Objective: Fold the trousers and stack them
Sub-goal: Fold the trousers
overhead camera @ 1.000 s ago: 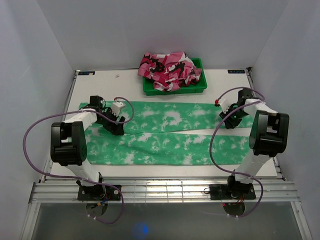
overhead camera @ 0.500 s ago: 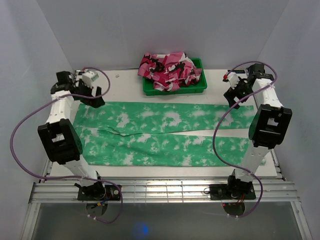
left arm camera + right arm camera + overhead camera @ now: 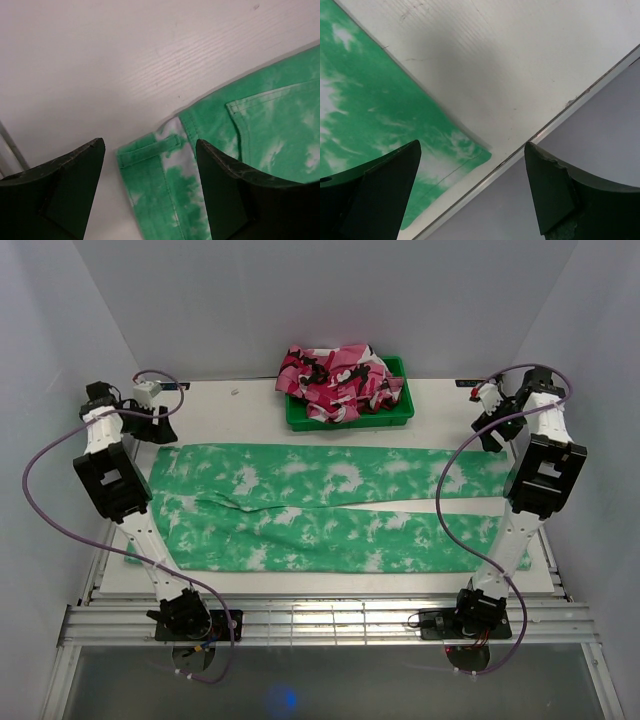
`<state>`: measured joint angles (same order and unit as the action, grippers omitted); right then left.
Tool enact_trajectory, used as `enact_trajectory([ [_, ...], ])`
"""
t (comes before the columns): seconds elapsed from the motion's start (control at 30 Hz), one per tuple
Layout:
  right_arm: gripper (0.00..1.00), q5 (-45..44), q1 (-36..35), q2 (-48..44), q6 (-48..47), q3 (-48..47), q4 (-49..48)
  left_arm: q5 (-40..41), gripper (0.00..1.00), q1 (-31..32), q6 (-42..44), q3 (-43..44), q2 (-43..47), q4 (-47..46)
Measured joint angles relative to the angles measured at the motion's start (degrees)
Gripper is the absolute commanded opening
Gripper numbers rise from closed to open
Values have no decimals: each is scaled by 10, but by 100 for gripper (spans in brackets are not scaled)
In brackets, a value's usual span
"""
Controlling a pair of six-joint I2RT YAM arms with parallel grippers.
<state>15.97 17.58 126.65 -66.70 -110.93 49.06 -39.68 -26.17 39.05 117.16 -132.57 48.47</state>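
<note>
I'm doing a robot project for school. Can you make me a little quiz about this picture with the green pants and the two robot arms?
1. True or false: the trousers are already folded into a small pile.
2. What lies in the green tray? A) toy blocks B) pink patterned cloth C) nothing
3. Are the left arm's fingers and the right arm's fingers holding anything?

Key
1. False: they lie spread out flat on the table.
2. B
3. No: both pairs are open and empty, above the far corners of the trousers.
</note>
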Motion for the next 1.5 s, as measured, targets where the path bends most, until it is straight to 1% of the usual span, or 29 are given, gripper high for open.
enact_trajectory([
  [0.17,90,0,2,21,-28,-9,-8,25,77,-1,34,0,-43,20],
  [0.27,90,0,2,35,-45,-23,-10,37,60,-1,59,-1,-52,22],
  [0.3,90,1,2,40,-50,-27,-12,42,50,-1,67,-1,-52,23],
  [0.43,93,11,2,59,-69,-35,-12,39,31,-2,99,-18,-49,20],
  [0.6,95,42,3,85,-84,-56,-6,27,25,-3,137,-69,-23,-4],
  [0.7,93,61,3,104,-89,-76,1,26,22,-3,162,-96,-7,-18],
  [0.8,84,72,3,116,-92,-96,15,25,20,-3,181,-111,1,-27],
  [0.87,83,80,3,130,-94,-116,37,23,18,-3,189,-116,3,-31],
  [0.97,75,86,3,135,-106,-124,58,19,16,-3,198,-123,7,-36],
  [1.0,72,87,3,135,-108,-124,65,17,12,-3,201,-126,8,-38],
  [1.07,68,89,3,135,-116,-122,77,14,10,-3,207,-133,12,-42],
  [1.17,60,91,3,132,-123,-113,94,10,1,-3,216,-150,21,-44],
  [1.2,47,92,3,128,-133,-105,99,8,0,-4,219,-159,27,-45],
  [1.27,27,91,3,117,-158,-86,118,6,0,-6,223,-175,37,-45],
  [1.3,11,88,3,112,-165,-77,130,3,0,-7,224,-183,41,-45],
  [1.33,8,87,3,109,-174,-73,140,0,0,-8,224,-188,45,-46],
  [1.5,8,86,3,111,-175,-89,174,-9,0,-12,197,-208,56,-72],
])
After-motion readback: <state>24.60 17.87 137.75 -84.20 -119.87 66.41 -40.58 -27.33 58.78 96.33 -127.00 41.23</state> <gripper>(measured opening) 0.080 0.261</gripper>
